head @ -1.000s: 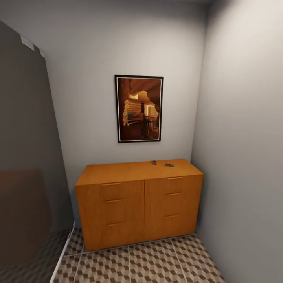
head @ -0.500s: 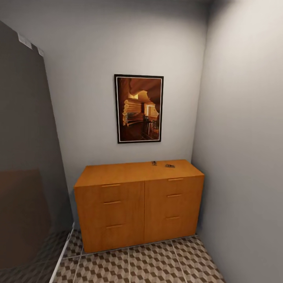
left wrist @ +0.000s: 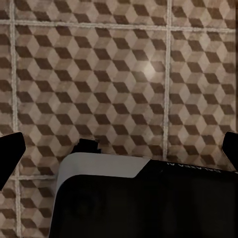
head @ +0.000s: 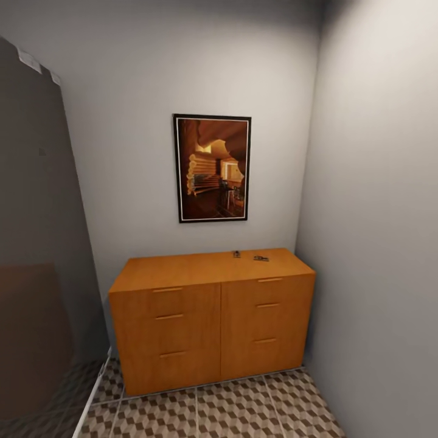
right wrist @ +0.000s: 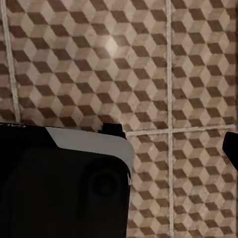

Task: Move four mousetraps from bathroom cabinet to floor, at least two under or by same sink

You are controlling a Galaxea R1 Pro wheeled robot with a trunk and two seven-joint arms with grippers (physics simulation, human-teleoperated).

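Observation:
The orange-brown cabinet [head: 213,316] stands against the far wall in the head view, its doors and drawers shut. Two small dark mousetraps lie on its flat top toward the right rear, one [head: 236,254] beside the other [head: 261,258]. The bathroom floor [head: 231,410] with its cube-pattern tiles runs in front of the cabinet. The sink is out of view. My left gripper [left wrist: 119,151] hangs open over the tiles, a dark fingertip [left wrist: 10,153] at each side edge. My right gripper [right wrist: 119,148] also points at the tiles, open, one fingertip [right wrist: 231,148] showing.
A framed picture [head: 212,168] hangs above the cabinet. A grey wall [head: 377,243] closes the right side and a dark glassy panel [head: 36,243] the left, leaving a narrow tiled corridor. My own dark and white body [left wrist: 144,198] [right wrist: 59,183] shows in both wrist views.
The whole head view has shifted slightly, so the camera moved; the cabinet looks a little nearer. The mousetraps have not moved on the cabinet top.

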